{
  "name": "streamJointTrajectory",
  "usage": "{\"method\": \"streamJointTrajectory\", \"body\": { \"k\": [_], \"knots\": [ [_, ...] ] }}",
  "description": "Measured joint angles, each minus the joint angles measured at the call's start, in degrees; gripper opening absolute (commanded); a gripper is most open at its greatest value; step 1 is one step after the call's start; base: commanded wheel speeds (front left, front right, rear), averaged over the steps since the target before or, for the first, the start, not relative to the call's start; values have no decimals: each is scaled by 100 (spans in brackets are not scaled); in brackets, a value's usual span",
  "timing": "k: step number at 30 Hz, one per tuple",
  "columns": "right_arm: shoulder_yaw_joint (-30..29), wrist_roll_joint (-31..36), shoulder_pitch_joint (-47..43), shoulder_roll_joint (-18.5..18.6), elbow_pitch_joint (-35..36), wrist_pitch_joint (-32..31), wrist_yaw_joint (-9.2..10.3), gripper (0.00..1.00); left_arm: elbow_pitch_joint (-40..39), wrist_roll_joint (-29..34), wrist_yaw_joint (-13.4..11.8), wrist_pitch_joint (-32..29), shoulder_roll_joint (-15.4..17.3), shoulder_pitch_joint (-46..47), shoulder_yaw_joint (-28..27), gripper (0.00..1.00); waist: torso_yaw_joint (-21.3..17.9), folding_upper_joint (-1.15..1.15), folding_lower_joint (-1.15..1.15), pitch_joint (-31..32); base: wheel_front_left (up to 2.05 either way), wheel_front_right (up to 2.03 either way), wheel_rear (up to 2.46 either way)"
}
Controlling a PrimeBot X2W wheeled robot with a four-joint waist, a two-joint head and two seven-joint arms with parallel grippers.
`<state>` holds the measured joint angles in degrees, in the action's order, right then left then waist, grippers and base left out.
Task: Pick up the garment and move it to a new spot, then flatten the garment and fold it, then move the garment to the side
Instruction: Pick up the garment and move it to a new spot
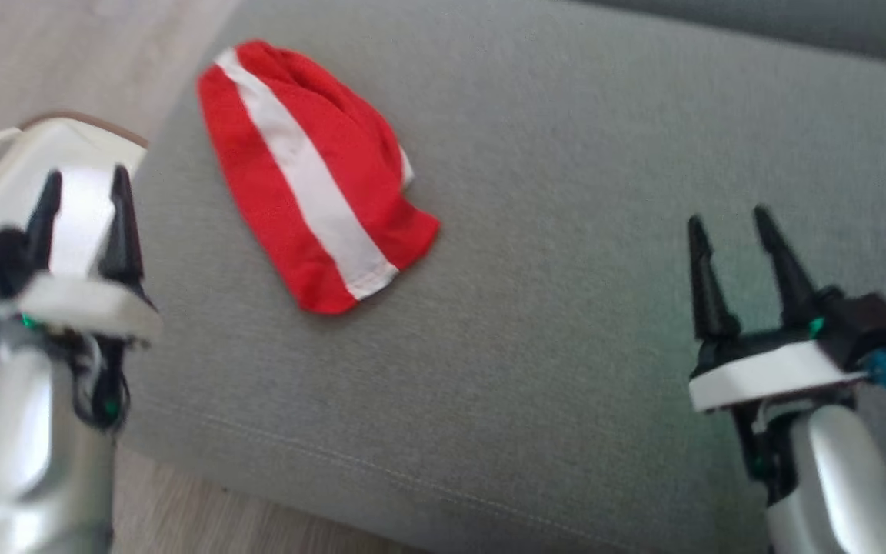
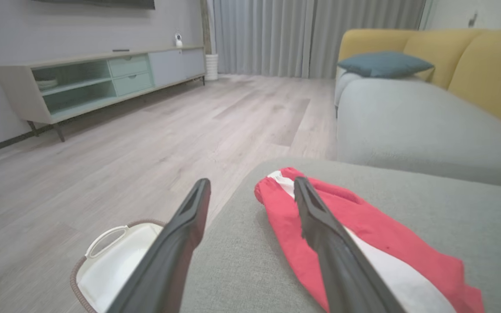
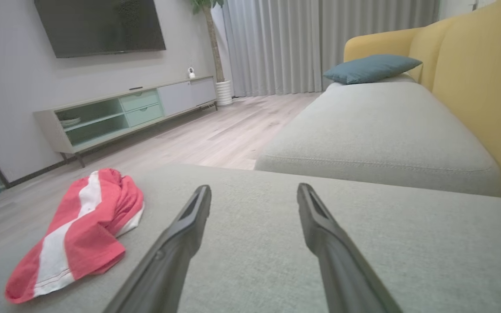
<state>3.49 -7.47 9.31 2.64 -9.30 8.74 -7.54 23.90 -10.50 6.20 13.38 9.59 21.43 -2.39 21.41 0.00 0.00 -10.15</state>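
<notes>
The garment (image 1: 308, 165) is red with a white stripe and lies crumpled near the far left corner of a grey cushion (image 1: 566, 269). My left gripper (image 1: 83, 188) hangs open past the cushion's left edge, to the left of the garment and not touching it. In the left wrist view the garment (image 2: 363, 226) lies just behind the right finger of my left gripper (image 2: 250, 184). My right gripper (image 1: 729, 218) stands open over the cushion's right part, well clear of the garment. In the right wrist view the garment (image 3: 87, 221) sits left of my right gripper (image 3: 255, 189).
A white basket (image 1: 24, 173) with a brown rim stands on the wooden floor (image 2: 146, 130) beside the cushion's left edge, under my left gripper. Beyond are a second grey seat (image 3: 376, 130) with yellow backrest, a blue pillow (image 3: 370, 67) and a low TV cabinet (image 3: 124, 115).
</notes>
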Motion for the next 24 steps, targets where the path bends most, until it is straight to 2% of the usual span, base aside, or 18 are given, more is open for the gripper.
{"method": "streamJointTrajectory", "body": {
  "k": [2, 5, 8, 11, 15, 24],
  "knots": [
    [-101, 101, 67, 2, 236, -115, 0, 100, 436, 7, 44, -169, 146, 420, 91, 100, -102, 0, 0, -206, 0, 0, 0],
    [-236, 210, 214, 7, 664, -308, 0, 100, 1346, 5, 96, -853, 391, 1271, 657, 100, -304, 0, 0, -615, 0, 0, 0],
    [-297, 275, 259, 8, 840, -425, 0, 100, 1786, -593, 133, -1354, 502, 1735, 1408, 100, -460, 0, 0, -880, 0, 0, 0],
    [-333, 343, 310, 10, 966, -474, 0, 100, 2041, -1166, 136, -1752, 688, 2126, 2101, 100, -605, 0, 1, -1123, 0, 0, 0],
    [-288, 355, 323, 11, 1120, -522, 0, 100, 2319, -1813, 135, -2150, 1113, 2601, 2775, 100, -796, 0, 1, -1406, 0, 0, 0],
    [-226, 411, 536, 13, 1303, -522, 0, 100, 2708, -3029, 136, -3073, 1680, 3375, 3898, 100, -1177, 0, 0, -1911, 0, 0, 0]
  ]
}}
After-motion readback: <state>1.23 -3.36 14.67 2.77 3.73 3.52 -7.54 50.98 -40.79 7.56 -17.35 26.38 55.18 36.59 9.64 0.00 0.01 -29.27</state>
